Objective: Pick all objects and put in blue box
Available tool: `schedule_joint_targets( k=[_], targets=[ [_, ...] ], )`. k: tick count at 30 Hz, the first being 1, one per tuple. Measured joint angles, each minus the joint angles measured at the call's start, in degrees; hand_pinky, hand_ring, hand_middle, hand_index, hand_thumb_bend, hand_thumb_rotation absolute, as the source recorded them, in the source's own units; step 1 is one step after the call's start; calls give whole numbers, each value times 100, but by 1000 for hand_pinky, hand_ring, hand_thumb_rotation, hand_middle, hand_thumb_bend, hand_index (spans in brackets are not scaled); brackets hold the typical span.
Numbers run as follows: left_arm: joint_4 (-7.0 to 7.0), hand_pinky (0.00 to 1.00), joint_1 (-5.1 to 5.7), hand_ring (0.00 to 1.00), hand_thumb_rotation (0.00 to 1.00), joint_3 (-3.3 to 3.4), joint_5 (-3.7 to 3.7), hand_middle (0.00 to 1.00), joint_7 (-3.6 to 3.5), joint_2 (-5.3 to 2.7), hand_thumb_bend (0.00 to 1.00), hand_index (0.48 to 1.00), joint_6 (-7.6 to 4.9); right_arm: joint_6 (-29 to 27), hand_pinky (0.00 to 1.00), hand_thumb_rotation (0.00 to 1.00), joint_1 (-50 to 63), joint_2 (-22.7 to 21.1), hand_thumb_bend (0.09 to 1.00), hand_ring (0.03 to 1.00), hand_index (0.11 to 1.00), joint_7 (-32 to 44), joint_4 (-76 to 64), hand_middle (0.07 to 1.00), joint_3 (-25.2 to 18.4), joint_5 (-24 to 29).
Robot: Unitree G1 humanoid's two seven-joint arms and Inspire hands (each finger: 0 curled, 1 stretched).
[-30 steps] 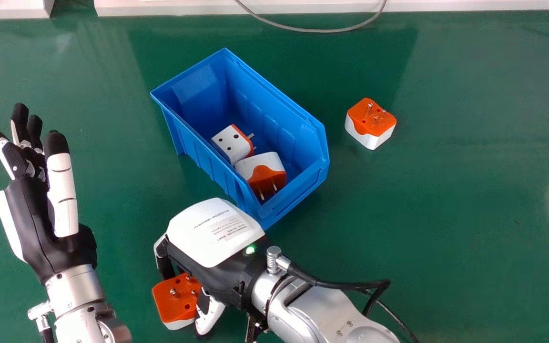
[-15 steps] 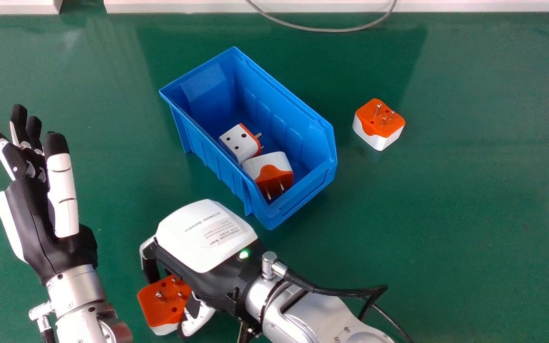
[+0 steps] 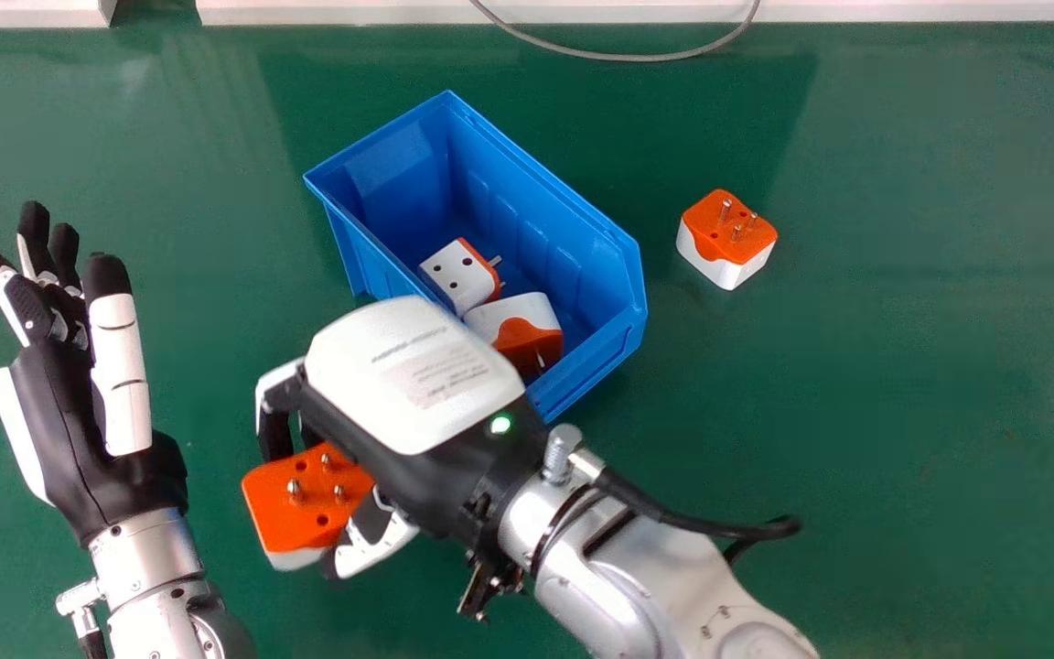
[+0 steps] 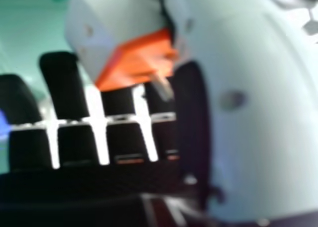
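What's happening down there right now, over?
Right hand gripping orange-and-white adapter, outside blue box. Left hand open, empty. Path looks unobstructed.

Orange-and-white plugs (image 3: 307,499), plain blue box (image 3: 481,201), solid green table (image 3: 902,412).

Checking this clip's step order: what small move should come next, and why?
Probably carry the right hand over the blue box: it grips an orange-and-white plug adapter outside the box, near its close side, while two similar adapters already lie inside.
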Motion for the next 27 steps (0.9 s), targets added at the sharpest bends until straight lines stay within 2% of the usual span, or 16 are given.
schedule_joint_targets(
  k=[2, 8, 15, 19, 27],
  targets=[
    [0, 926, -4, 963, 699, -3, -18, 970, -60, -1, 725, 965, 2, -23, 265, 0, 33, -9, 512, 378, 540, -64, -145, 477, -100, 6],
    [10, 918, -56, 961, 699, 6, 5, 969, -37, 2, 738, 962, 0, -323, 274, 0, 242, -133, 513, 389, 532, -249, -811, 479, -542, 263],
    [32, 920, -119, 963, 693, 11, -30, 969, -76, -1, 743, 960, 0, -507, 316, 0, 332, -134, 514, 412, 502, -682, -1189, 500, -1146, 514],
    [35, 925, -122, 965, 692, 14, -68, 969, -140, -1, 744, 960, 0, -464, 314, 0, 339, -165, 514, 414, 501, -687, -1203, 506, -1561, 644],
    [68, 926, -129, 965, 696, 16, -53, 970, -135, 0, 733, 960, -1, -468, 317, 0, 178, -196, 513, 404, 501, -1121, -865, 513, -2206, 734]
  ],
)
